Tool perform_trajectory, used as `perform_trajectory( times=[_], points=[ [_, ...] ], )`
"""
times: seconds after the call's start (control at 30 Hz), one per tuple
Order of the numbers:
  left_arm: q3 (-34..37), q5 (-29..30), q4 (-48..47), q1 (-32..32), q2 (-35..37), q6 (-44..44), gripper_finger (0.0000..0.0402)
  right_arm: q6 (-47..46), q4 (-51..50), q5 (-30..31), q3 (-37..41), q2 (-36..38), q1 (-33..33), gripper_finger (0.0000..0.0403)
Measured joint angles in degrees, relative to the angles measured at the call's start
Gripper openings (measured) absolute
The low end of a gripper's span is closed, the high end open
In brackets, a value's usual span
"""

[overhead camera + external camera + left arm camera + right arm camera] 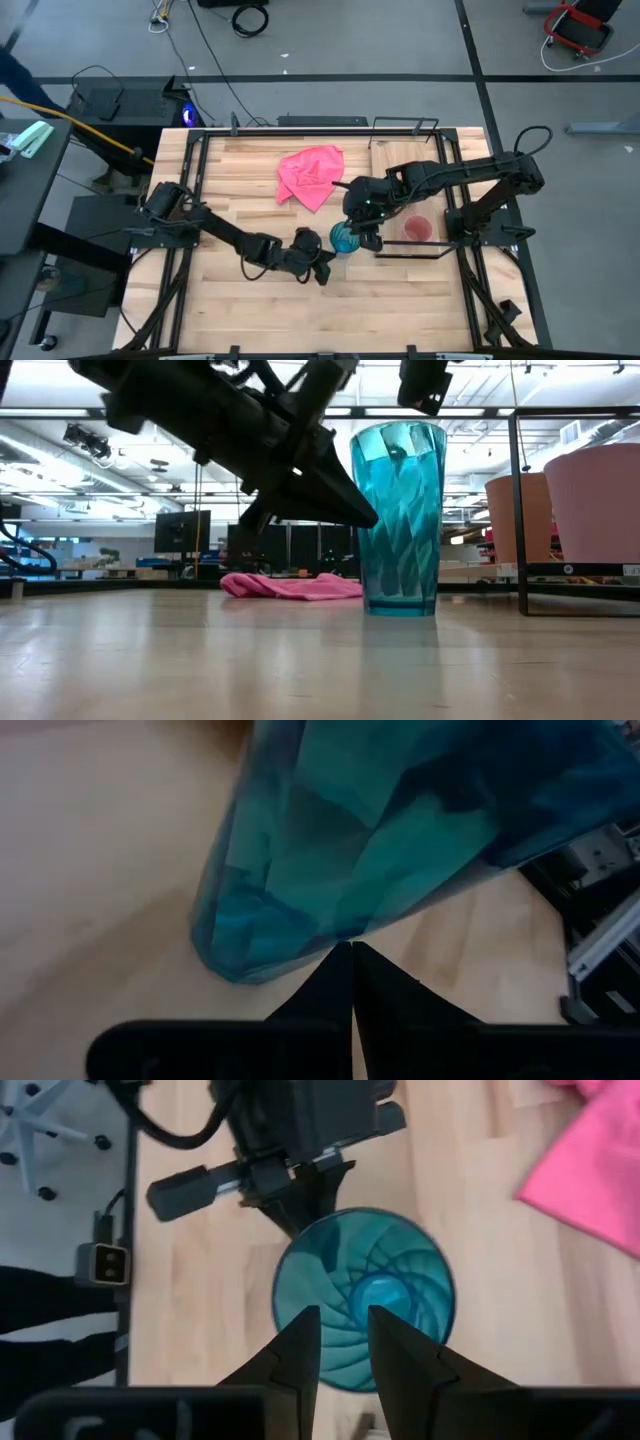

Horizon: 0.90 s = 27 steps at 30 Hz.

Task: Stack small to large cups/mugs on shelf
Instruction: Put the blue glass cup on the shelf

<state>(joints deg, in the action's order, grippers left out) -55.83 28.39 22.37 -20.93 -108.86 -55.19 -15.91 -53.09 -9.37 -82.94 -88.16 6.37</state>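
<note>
Both grippers crowd the teal-blue cup, which stands upright on the table just off the shelf's near left corner: the right gripper hangs directly above it, its fingers parted a little over the rim with nothing between them, while the left gripper, pinched fully shut and empty, points its tip at the cup's wall about halfway up, touching or nearly so. My worry is a shove: a closed tip pressing midway up a tall, narrow-based cup could skid or topple it, and the descending fingers could clip the rim or meet the other arm. This cup is translucent, glossy plastic with swirling facets, tapering to its base. On the shelf, the small pink cup sits upright by the near edge; in the low view, an orange cup stands behind it. A crumpled pink cloth lies toward the table's far edge
</note>
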Motion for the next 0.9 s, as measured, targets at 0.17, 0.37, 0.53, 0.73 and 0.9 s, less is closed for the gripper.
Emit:
perform_trajectory(
  times=[0.17, 0.37, 0.53, 0.73, 0.9],
  points=[
    [0.0, -0.8, 0.0, 2.7, 0.0, 2.0, 0.0011, 1.1, -0.2, 0.0, 0.0, 0.0, -3.6, 0.0094],
    [0.0, -2.0, 0.0, 3.8, 0.3, 2.4, 0.0026, 0.9, -2.2, 0.0, 0.0, 0.0, -8.0, 0.0094],
    [0.1, -5.6, -0.5, 3.7, 1.8, 3.2, 0.0023, 1.1, -7.3, -0.1, 0.0, 0.0, -10.6, 0.0094],
    [0.0, -7.3, -4.7, 4.1, 5.2, 6.2, 0.0014, 1.1, -11.1, -0.6, 0.0, 0.0, -11.8, 0.0094],
    [0.1, -7.4, -10.5, 5.4, 7.5, 6.7, 0.0020, 1.1, -10.5, -1.0, 0.0, 0.0, -10.2, 0.0102]
  ],
)
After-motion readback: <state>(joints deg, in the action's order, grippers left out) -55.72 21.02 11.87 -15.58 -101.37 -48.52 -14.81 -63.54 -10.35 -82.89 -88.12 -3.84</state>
